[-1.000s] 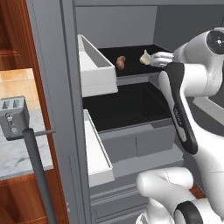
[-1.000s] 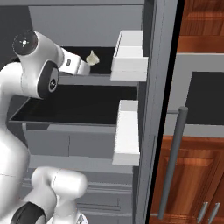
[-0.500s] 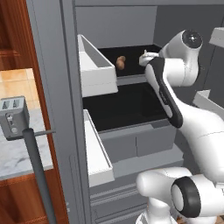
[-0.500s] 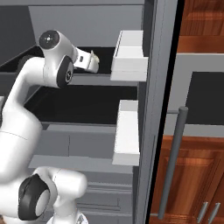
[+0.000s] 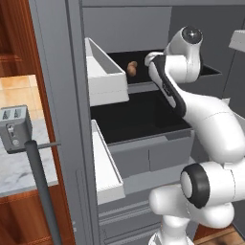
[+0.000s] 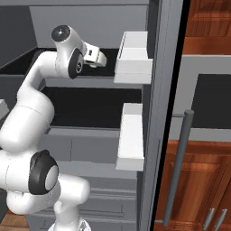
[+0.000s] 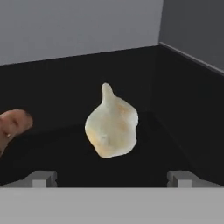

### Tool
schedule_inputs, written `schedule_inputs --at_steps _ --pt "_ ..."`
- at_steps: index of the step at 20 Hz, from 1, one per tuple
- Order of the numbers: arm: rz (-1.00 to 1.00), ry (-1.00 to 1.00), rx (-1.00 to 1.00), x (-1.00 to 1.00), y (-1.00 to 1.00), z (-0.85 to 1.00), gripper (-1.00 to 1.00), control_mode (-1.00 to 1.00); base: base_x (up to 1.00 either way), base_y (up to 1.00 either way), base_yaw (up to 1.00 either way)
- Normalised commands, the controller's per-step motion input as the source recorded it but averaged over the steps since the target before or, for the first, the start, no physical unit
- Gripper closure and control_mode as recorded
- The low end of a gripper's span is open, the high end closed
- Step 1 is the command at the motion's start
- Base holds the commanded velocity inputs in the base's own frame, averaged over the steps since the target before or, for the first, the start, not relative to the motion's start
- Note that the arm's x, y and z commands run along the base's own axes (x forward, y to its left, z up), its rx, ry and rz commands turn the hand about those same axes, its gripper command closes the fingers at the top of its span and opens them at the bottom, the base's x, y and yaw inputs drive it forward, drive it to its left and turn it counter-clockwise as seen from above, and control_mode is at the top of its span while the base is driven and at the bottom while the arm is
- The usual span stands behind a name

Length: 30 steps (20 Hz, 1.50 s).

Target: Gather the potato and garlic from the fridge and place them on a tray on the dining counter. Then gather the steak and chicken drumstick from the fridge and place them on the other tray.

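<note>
Potato [image 7: 13, 124] is getting cropped by the hand view's left edge; in the left base view the arm is blocking the garlic. Garlic [image 7: 112, 127] is sitting on the fridge's [image 5: 57, 95] dark upper shelf [image 7: 144, 162], long axis upright, tip pointing up. Gripper [image 7: 112, 178] is hanging released, fingertips [image 7: 41, 178] straddling it with free room each side, fridge wall near on the right.

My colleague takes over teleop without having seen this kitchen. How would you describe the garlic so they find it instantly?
Look into the open grey fridge, at its upper black shelf. The garlic sits there, straight ahead of the open gripper. It is the off-white bulb with a pointed top, unlike the brown rounded potato beside it.
</note>
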Motion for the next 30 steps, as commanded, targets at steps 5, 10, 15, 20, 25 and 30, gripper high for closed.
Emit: schedule_inputs --at_steps 5,10,15,20,25,30 --pt "0.00 0.01 -0.01 0.60 0.00 -0.06 -1.00 -1.00 0.00 0.00 0.00" --pt "0.00 0.02 0.00 0.21 0.00 -0.07 -1.00 -1.00 0.00 0.00 0.00" --pt "0.00 0.00 0.00 0.00 -0.01 -0.17 -1.00 -1.00 0.00 0.00 0.00" --pt "0.00 0.00 0.00 0.05 -0.15 -0.25 -1.00 -1.00 0.00 0.00 0.00" --pt "0.00 0.00 0.00 0.20 -0.10 -0.12 -1.00 -1.00 0.00 0.00 0.00" --pt "0.00 0.00 0.00 0.40 0.00 0.00 -1.00 -1.00 0.00 0.00 0.00"
